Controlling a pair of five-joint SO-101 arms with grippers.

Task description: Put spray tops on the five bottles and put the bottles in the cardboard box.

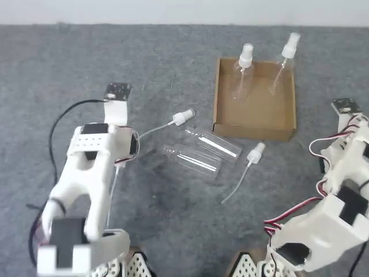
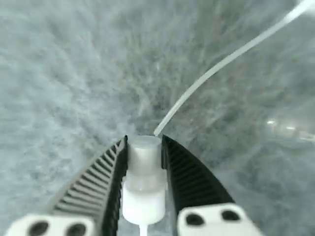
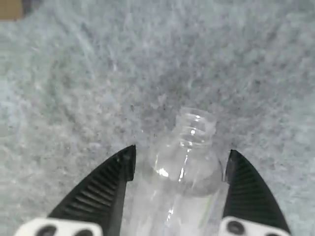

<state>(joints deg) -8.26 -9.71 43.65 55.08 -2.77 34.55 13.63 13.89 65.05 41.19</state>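
My left gripper (image 2: 143, 147) is shut on a white spray top (image 2: 142, 182), whose thin tube (image 1: 112, 190) hangs below the left arm (image 1: 92, 173). Between the black fingers (image 3: 110, 187) of my right gripper (image 3: 181, 157) is a clear bottle (image 3: 184, 172) with an open threaded neck, lying on the grey carpet. Two uncapped clear bottles (image 1: 190, 160) (image 1: 213, 144) lie side by side mid-table. One loose spray top (image 1: 183, 117) lies near them and another (image 1: 255, 153) lies to their right. The cardboard box (image 1: 253, 128) holds two bottles with spray tops (image 1: 242, 75) (image 1: 282, 66).
The right arm (image 1: 340, 190) stands at the table's right edge, just right of the box. A loose top's long tube (image 2: 221, 64) runs across the carpet in front of my left gripper. Grey carpet (image 1: 57, 69) lies bare at the far left.
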